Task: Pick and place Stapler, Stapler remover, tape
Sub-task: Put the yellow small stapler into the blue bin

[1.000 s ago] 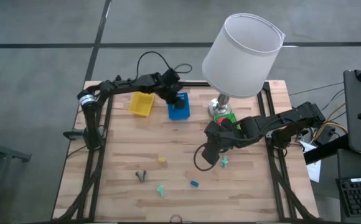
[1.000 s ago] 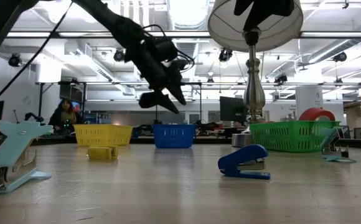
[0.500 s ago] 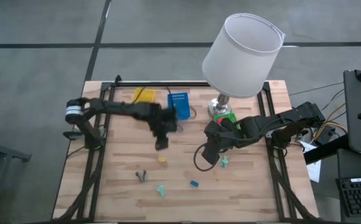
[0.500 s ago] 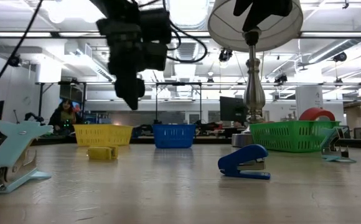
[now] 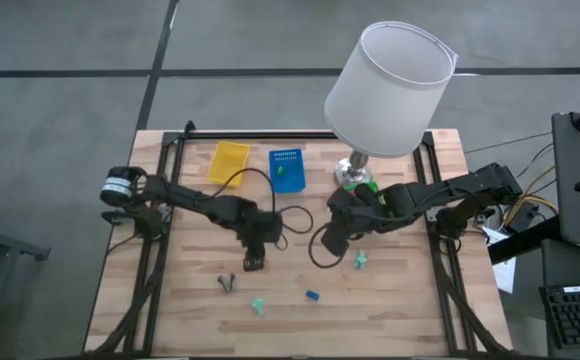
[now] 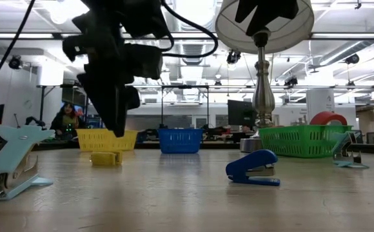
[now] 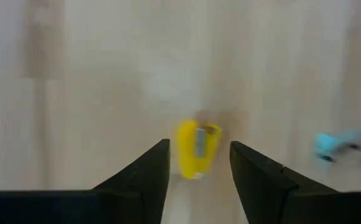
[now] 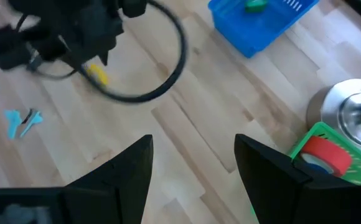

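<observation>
A small yellow stapler (image 7: 196, 152) lies flat on the wooden table, left of its middle (image 6: 106, 158). My left gripper (image 7: 199, 144) hangs open just above it, pointing steeply down, one finger to each side, touching nothing; in the high view this gripper (image 5: 253, 263) hides the stapler. My right gripper (image 5: 328, 243) waits open and empty above the table's middle right. A red tape roll (image 8: 322, 155) lies in the green basket (image 6: 303, 140). A blue stapler (image 6: 254, 169) and a dark stapler remover (image 5: 227, 284) rest near the front.
A yellow basket (image 5: 228, 162) and a blue basket (image 5: 287, 170) holding a small green thing stand at the far side. A lamp (image 5: 390, 88) rises at the far right. Pale blue stapler removers lie on the near half.
My left gripper has swung from over the blue basket toward the table's near edge and sunk, rolling its wrist, and now hangs over the yellow stapler. The stapler has not moved. My right gripper has kept still.
</observation>
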